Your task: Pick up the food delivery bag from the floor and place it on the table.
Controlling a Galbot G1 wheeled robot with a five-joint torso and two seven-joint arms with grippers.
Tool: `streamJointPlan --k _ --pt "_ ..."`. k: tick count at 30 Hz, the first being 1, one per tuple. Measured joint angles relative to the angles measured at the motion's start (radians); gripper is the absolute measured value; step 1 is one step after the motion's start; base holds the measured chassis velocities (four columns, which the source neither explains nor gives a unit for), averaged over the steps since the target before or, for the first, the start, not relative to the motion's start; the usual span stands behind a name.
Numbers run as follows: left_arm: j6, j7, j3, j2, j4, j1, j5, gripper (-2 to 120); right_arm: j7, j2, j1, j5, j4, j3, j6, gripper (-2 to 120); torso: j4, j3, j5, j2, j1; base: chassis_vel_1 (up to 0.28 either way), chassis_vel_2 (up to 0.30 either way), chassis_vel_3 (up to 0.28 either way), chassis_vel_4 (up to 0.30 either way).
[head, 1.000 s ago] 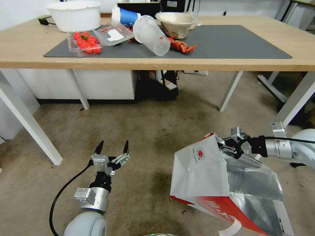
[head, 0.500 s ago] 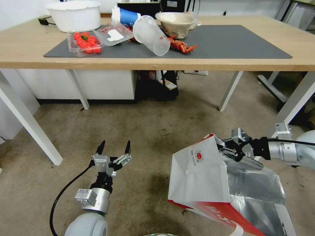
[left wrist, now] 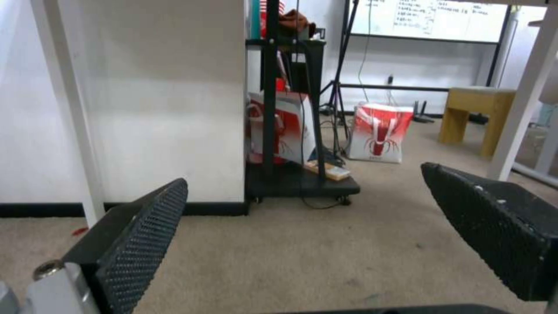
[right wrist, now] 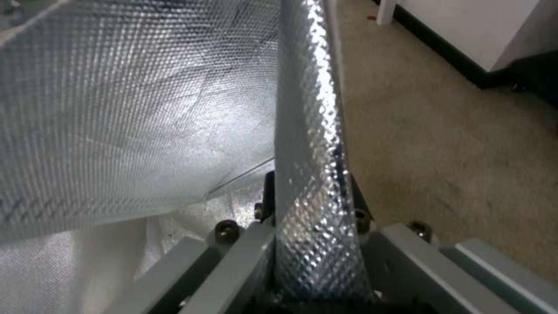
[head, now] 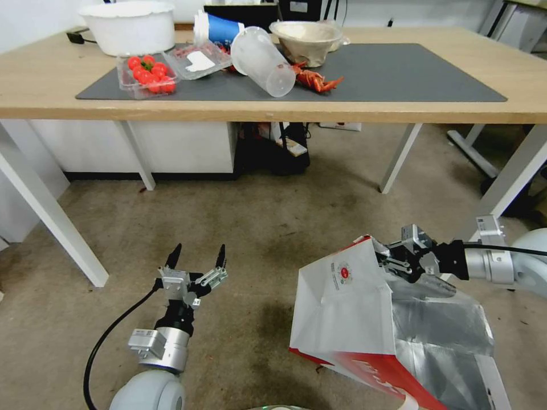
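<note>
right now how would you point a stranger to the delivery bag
Look below the long wooden table, on the floor to the robot's right. The bag leans there, its rim clamped in the right gripper: white with red panels, foil-lined.

Lab or office workroom: whiteboard [left wrist: 430,19] on wall, tripod stand [left wrist: 343,87], cable-strewn equipment cart [left wrist: 290,131], worn carpet [head: 245,228].

1. Three food delivery bags [head: 347,307].
2. Two grippers: left gripper [head: 195,257], right gripper [head: 386,259].
3. One bench [head: 285,108].
4. One grey mat [head: 399,74].
5. One clear cup [head: 262,61].
6. One white tub [head: 130,25].
7. One tomato tray [head: 147,74].
</note>
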Motion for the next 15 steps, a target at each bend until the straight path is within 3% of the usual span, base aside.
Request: streamJointPlan --k 15 --pt "-0.007 0.012 -0.007 0.006 0.004 -0.003 -0.010 99 -0.008 0.005 0.000 -0.007 -0.006 -0.002 0.003 0 0.0000 0.034 0.0001 0.035 0.002 0.000 0.000 0.000 0.000"
